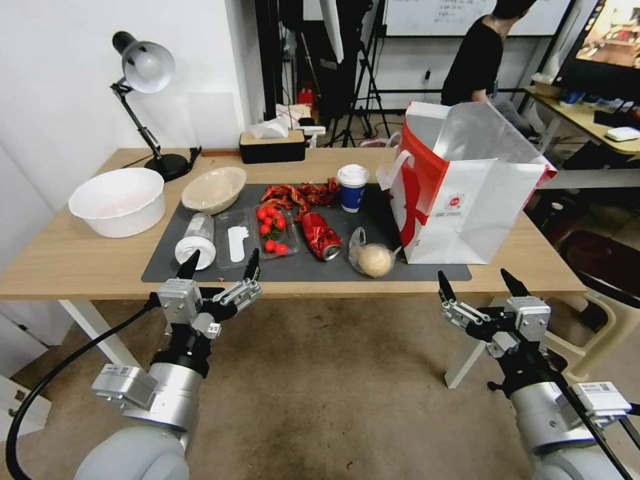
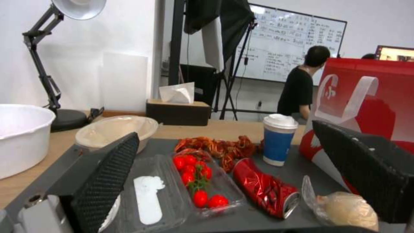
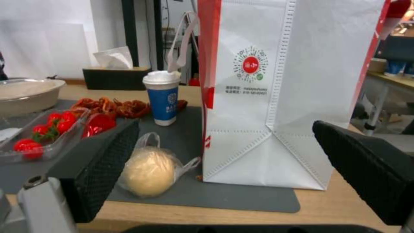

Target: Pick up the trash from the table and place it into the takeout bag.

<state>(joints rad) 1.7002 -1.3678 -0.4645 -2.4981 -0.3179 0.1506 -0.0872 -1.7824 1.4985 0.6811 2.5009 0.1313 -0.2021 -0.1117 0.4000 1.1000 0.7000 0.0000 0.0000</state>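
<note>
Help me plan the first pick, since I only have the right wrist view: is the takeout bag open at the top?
Observer: Yes. The head view shows the takeout bag upright, with its mouth open and silvery lining showing.
Operator: Where is the left gripper?
Observer: The left gripper is open at the table's near edge, just in front of the clear plastic tumbler, which lies on its side.
Operator: Is the red can standing?
Observer: No. The crushed red can lies on its side between the tomato tray and the bun in clear bag.
</note>
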